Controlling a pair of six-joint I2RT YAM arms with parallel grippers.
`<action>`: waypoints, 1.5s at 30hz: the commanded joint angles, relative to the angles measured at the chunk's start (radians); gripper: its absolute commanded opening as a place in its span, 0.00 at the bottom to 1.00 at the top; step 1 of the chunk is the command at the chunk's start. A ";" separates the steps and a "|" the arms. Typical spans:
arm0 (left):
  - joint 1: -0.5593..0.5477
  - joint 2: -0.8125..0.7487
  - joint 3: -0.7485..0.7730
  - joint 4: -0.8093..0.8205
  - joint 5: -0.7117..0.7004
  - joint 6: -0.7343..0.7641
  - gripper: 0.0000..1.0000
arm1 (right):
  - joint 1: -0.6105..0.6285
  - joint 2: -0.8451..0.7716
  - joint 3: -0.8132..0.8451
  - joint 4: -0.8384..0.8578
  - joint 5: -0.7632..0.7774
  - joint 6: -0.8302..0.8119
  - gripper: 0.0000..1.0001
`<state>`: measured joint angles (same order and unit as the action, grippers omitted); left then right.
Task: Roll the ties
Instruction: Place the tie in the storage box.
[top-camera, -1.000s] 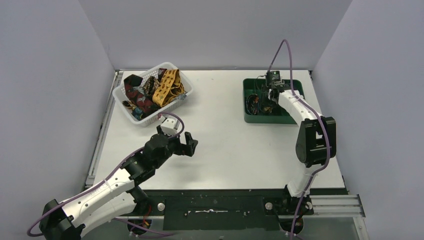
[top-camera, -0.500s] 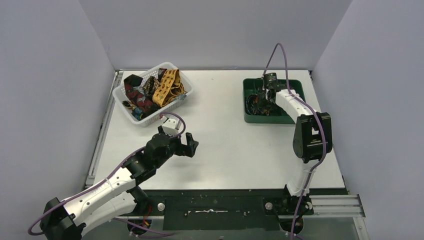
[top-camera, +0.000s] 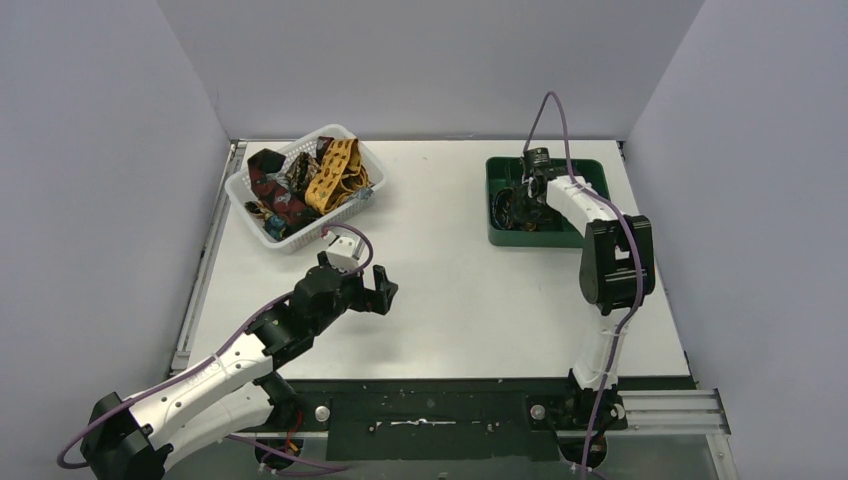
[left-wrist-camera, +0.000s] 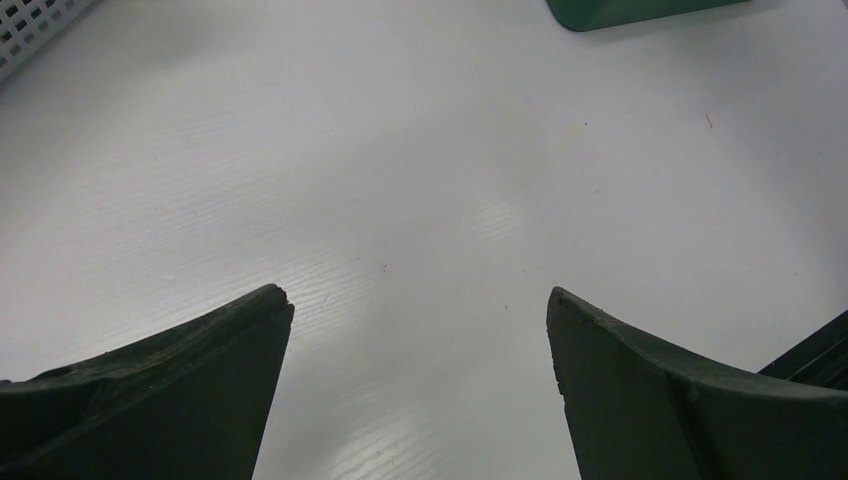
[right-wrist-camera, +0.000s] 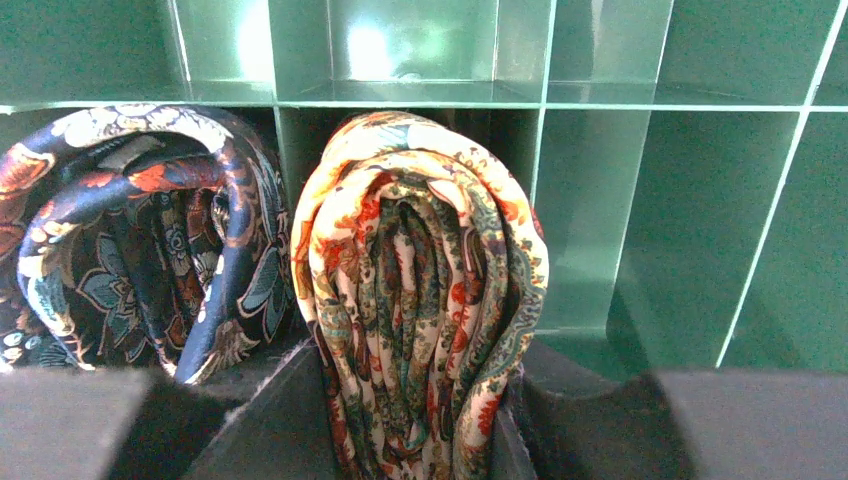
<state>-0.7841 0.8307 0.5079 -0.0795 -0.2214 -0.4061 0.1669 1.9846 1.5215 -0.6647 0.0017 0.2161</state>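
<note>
Loose ties, dark red (top-camera: 270, 178) and mustard yellow (top-camera: 335, 172), lie heaped in a white basket (top-camera: 352, 138) at the back left. My right gripper (right-wrist-camera: 415, 440) is shut on a rolled cream-orange paisley tie (right-wrist-camera: 420, 300) and holds it inside a compartment of the green divided tray (top-camera: 594, 170). A rolled dark blue floral tie (right-wrist-camera: 140, 250) sits in the compartment to its left. My left gripper (left-wrist-camera: 420, 310) is open and empty above bare white table, in front of the basket (top-camera: 385, 292).
The green tray's dividers (right-wrist-camera: 545, 110) stand close around the held roll, with bare compartments to its right and behind. Grey walls enclose the table on three sides. A metal rail (top-camera: 200, 270) runs along the left edge.
My right arm has swung its wrist slightly left and lower into the green tray. My left arm has barely shifted.
</note>
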 joint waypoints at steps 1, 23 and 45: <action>0.005 -0.005 0.047 0.014 0.013 0.014 0.97 | -0.007 0.005 0.061 -0.016 0.006 -0.018 0.22; 0.008 -0.003 0.043 0.014 0.018 0.032 0.97 | 0.022 -0.010 0.090 -0.064 0.059 -0.046 0.67; 0.008 -0.015 0.046 0.003 0.030 0.042 0.97 | 0.024 -0.064 0.136 -0.073 0.006 -0.025 0.67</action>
<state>-0.7834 0.8322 0.5079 -0.0921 -0.2047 -0.3809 0.1848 1.9850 1.6215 -0.7353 0.0261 0.1745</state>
